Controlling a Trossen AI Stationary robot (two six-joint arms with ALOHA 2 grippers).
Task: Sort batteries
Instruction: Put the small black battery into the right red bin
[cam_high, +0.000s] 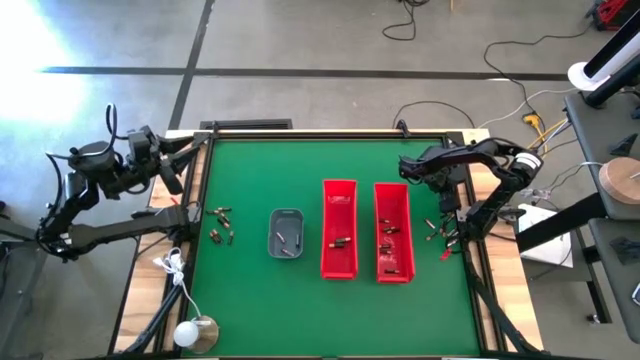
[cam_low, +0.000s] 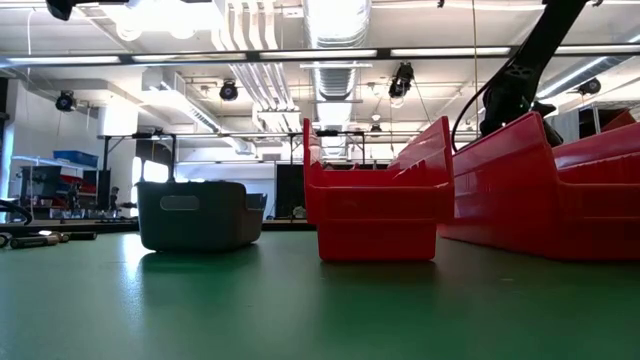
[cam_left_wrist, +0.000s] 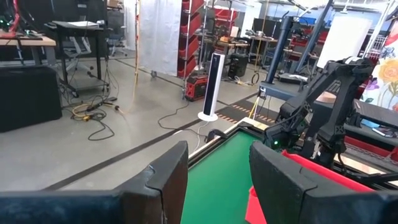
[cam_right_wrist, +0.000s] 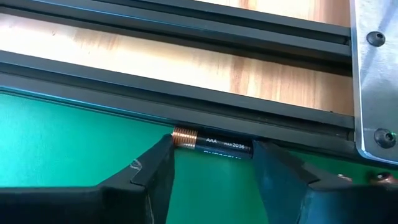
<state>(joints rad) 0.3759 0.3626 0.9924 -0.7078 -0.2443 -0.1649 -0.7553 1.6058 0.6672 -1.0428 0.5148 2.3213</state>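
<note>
Overhead camera looks straight down on the whole green table (cam_high: 300, 290); low camera sits at mat level, facing the red bins (cam_low: 375, 215) both share; left wrist camera looks across a far corner into the room; right wrist camera hangs close above the table's right edge.

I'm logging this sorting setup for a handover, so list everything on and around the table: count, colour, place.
table: one, green mat, black frame.
red bins: two, red, side by side right of centre, a few batteries in each.
grey tray: one, grey, left of the bins, something small inside.
loose batteries: two scatters, dark with coppery ends; one left of the tray, one by the right edge.
AAA battery: one, black and copper, against the table frame.
white cable: one, near left edge.
left gripper: jaws open, raised at the far left corner.
right gripper: jaws straddling the AAA battery.
</note>
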